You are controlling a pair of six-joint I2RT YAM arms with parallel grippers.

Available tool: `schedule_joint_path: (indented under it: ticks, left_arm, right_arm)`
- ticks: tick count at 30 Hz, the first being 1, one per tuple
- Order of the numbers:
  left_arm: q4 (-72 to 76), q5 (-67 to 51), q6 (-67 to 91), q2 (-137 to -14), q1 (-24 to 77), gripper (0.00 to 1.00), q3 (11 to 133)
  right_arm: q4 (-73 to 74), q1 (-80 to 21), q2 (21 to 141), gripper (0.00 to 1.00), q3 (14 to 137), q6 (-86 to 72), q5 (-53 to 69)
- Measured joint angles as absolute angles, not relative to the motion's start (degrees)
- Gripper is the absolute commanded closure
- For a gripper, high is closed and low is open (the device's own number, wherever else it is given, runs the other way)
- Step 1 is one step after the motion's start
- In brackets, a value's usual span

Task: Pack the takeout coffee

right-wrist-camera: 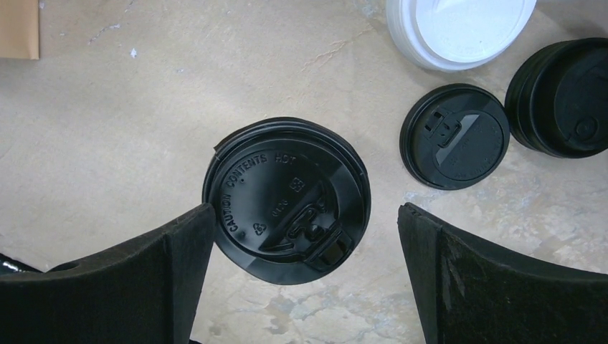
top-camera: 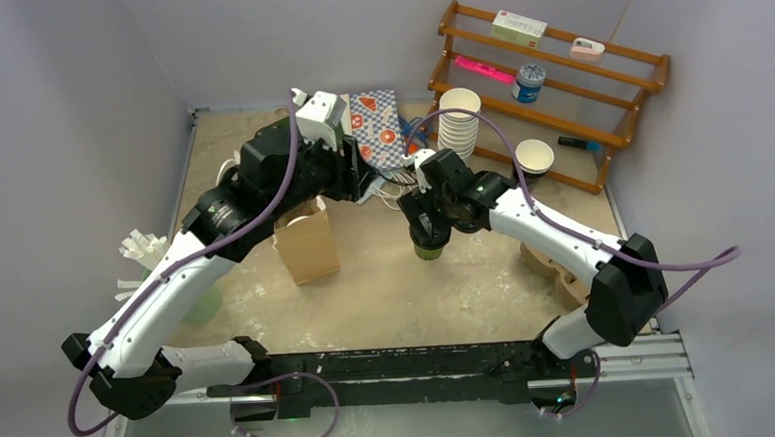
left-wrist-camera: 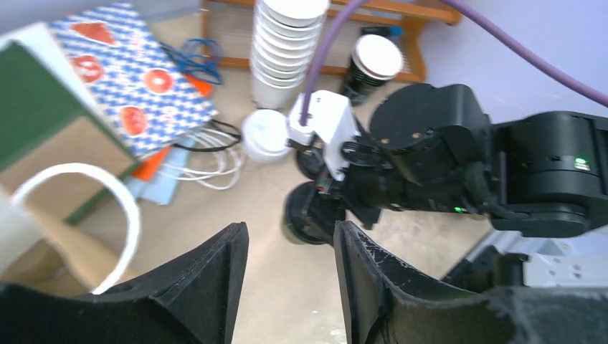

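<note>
to the right of the brown paper bag [top-camera: 307, 245], on the sandy tabletop [top-camera: 468, 294], the black-lidded cup [right-wrist-camera: 287, 201] is standing upright, and the right gripper [right-wrist-camera: 307, 215] is hanging straight over it. its jaws are spreading wide on either side of the cup. in the right wrist view one finger [right-wrist-camera: 165, 279] is showing at the lid's rim, perhaps touching it, while the other is sitting clear of it, so nothing is being clamped.

farther from the bag on that same side, toward the back wall, a short stack of white lids [right-wrist-camera: 459, 29] is lying on the table, apart from the black-lidded cup. a loose black lid [right-wrist-camera: 455, 147] is lying flat near both. another round black thing [right-wrist-camera: 563, 97] is sitting just beside that lid; whether it is a lid or a cup i cannot tell.

the left gripper [left-wrist-camera: 290, 236] is hovering in the air just beyond the bag and to its right, its jaws partly apart with nothing between them. the bag is standing upright and open at the top, its white handle [left-wrist-camera: 107, 215] arching over the mouth.

behind the bag a blue patterned bag [top-camera: 379, 124] is showing. farther right of the bag, a tall stack of white cups [top-camera: 459, 125] and a dark lidless cup [top-camera: 533, 156] are standing by a wooden rack [top-camera: 556, 69].
</note>
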State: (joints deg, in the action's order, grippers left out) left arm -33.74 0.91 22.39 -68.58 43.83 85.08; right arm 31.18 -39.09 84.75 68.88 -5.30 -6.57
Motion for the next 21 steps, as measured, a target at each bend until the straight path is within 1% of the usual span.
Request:
schedule_joint_path:
  ticks: [5,13,16,21]
  left_arm:
    - [-41.0,9.4,18.6,-67.5,42.6,0.45,88.7]
    - [-47.4,15.4,15.7,-65.1,37.4,0.43,89.1]
    - [-49.0,17.3,15.1,-64.4,37.3,0.42,89.8]
    - [-50.5,21.1,14.2,-63.0,37.3,0.42,90.5]
  right_arm:
    - [32.0,-39.1,85.9,0.02,70.1,-5.3,-5.9]
    - [33.6,-39.1,88.6,0.02,71.3,-5.0,-4.3]
    - [34.0,-39.1,88.9,0.06,71.7,-4.9,-4.4]
    - [34.7,-39.2,89.5,0.11,72.2,-4.8,-4.4]
